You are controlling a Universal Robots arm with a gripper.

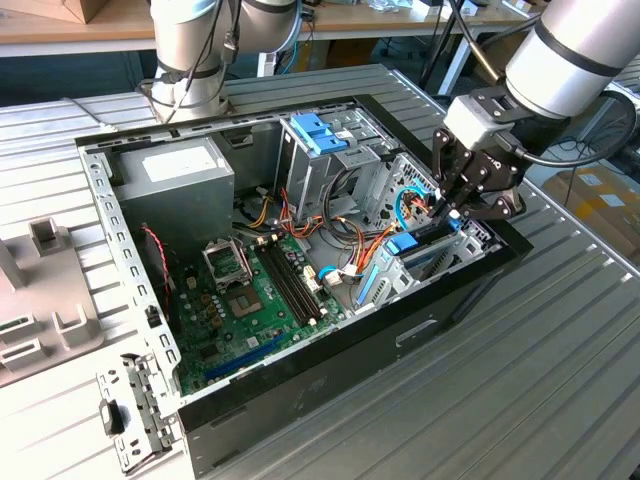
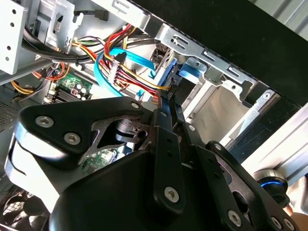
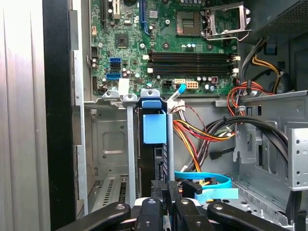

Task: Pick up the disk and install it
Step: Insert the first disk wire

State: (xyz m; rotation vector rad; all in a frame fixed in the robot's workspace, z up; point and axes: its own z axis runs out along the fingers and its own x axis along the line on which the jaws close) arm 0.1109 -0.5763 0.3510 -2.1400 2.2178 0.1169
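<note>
The ridged metal table carries the open computer case, lying on its side so that I can reach in from above. Inside it, the motherboard covers part of the floor. The grey power-supply box sits in the far corner, and the metal drive cage with light-blue tabs stands beside it.

My arm reaches down into the drive bay at the exterior view's right end of the case. My gripper is low among the bay's rails there.

In the first wrist view the disk stands on edge, a dark slab between two upright grey rails, under a blue plastic tab. I judge it is already well down in its slot. It stands on edge because the bay takes it that way.

In the second wrist view my gripper has its fingers pressed together into one narrow blade, their tips just beside the blue plastic. I cannot tell whether they touch the disk's edge or only hover over it.

The disk's label faces away from the cameras, and its lower end is hidden in the bay. A light-blue flat cable and a bundle of coloured wires lie close alongside.
</note>
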